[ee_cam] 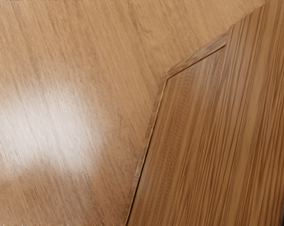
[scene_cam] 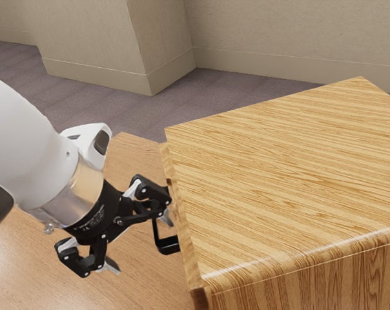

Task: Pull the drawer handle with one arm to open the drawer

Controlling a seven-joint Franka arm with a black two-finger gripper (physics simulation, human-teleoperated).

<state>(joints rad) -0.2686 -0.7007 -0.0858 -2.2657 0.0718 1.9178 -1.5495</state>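
Wood-grain surface (scene_cam: 138,285) carrying a cabinet (scene_cam: 279,194); drawer front (ee_cam: 217,141) faced by the pincer (scene_cam: 135,231).
Pincer spread, empty, just beside the black handle (scene_cam: 161,240). Handle judged rigid and slim; best pinched across its bar.

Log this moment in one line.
phase: pre-grasp | gripper: open | drawer handle: just ahead of gripper, not gripped | drawer state: closed

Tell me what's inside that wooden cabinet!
Hidden: the cabinet covers its inside with its wooden top and front. A black handle sticks out of the front, by the open pincer.
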